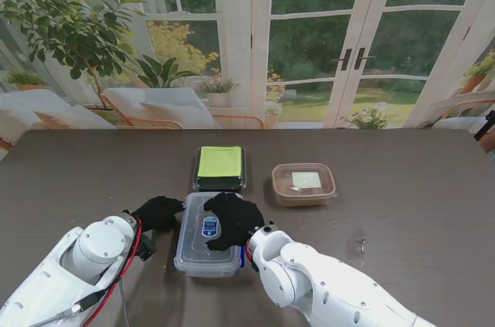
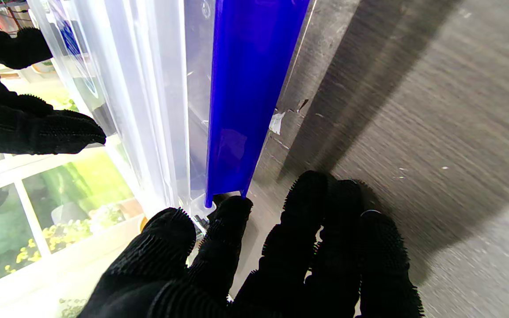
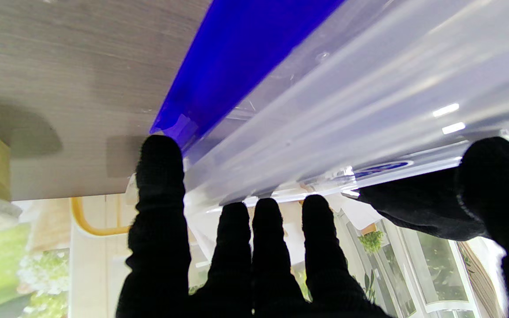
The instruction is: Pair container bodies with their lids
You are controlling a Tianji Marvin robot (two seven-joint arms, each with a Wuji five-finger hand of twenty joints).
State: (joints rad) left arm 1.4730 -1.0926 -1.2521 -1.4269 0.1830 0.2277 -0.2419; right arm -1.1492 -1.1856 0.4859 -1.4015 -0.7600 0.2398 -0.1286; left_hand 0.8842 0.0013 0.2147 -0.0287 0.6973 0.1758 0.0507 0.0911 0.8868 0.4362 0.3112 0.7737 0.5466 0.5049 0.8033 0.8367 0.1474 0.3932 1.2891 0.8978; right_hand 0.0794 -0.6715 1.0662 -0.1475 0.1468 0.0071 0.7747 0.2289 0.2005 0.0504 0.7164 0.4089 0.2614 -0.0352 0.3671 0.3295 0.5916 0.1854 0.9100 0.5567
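A clear plastic container [image 1: 203, 251] with its clear lid [image 1: 199, 223] on top stands near me at the table's middle. A blue latch [image 2: 250, 88] runs along its left side and another blue latch [image 3: 237, 57] along its right. My right hand [image 1: 232, 219] is turned sideways at the container's right side, a fingertip against the right latch. My left hand [image 1: 158, 212] is at the container's left side, its fingertips [image 2: 232, 212] touching the end of the left latch. Neither hand grips anything.
A black container with a green lid [image 1: 220, 166] stands just beyond the clear one. A brown container with a clear lid [image 1: 303, 183] sits to its right. The dark wood table [image 1: 402, 219] extends to both sides; windows and plants lie beyond its far edge.
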